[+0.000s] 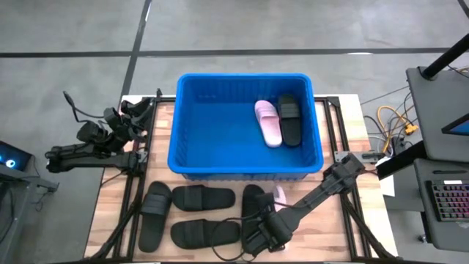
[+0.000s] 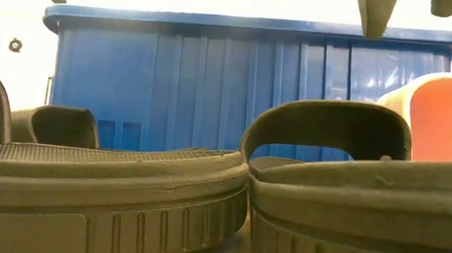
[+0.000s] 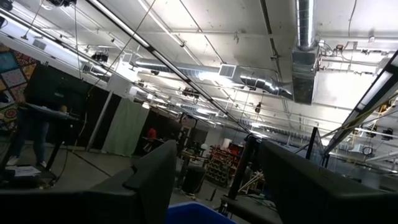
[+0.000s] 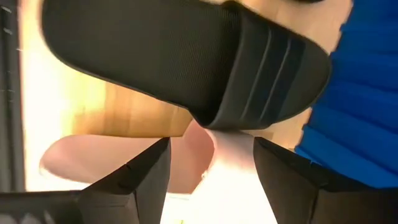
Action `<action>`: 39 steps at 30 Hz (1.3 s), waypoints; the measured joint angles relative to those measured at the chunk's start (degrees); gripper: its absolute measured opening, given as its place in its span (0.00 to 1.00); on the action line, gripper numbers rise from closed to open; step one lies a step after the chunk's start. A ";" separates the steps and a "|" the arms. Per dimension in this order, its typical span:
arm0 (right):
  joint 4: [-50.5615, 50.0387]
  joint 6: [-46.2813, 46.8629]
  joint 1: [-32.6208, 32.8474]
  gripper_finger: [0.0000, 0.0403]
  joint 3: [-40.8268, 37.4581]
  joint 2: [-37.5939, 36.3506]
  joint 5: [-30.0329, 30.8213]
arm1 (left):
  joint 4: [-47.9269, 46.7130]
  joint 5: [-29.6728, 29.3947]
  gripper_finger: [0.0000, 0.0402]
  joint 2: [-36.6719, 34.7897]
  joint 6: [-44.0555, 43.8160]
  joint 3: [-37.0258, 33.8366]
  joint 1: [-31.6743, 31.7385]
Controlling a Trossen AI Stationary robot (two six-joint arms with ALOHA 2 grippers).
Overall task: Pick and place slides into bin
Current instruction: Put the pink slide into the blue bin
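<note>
The blue bin (image 1: 245, 125) stands at the middle far side. A pink slide (image 1: 267, 122) and a black slide (image 1: 289, 119) lie flat in it. Several black slides (image 1: 201, 196) lie on the table before the bin. Another pink slide (image 1: 280, 194) lies beside a black slide (image 1: 253, 202). My right gripper (image 1: 265, 221) is open and points down over these two. In the right wrist view its fingers (image 4: 146, 177) stand apart over the pink slide (image 4: 214, 162), next to the black slide's strap (image 4: 267, 74). My left gripper (image 1: 135, 114) waits open at the table's left, tipped up. My right gripper stands open above the pink slide (image 4: 186, 158), one finger on either side of its middle. The fingers do not touch it yet. The slide lies on its side on the table, against the black slide's strap end.
The bin's near wall (image 2: 237, 87) rises just beyond the slides. Black frame rails (image 1: 128, 198) run along the table's left and right sides. Loose cable (image 1: 227, 249) lies near the front edge. Bare wood (image 1: 322, 227) shows at the near right.
</note>
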 joint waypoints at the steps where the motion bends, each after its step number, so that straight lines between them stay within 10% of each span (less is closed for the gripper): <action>1: 0.07 0.00 -0.02 0.54 0.00 0.65 0.06 | -0.08 -0.01 0.54 0.00 0.00 -0.01 -0.02; 39: -0.12 -2.98 0.02 0.43 -19.39 3.15 4.75 | -1.55 0.00 0.54 0.00 0.01 -0.22 0.00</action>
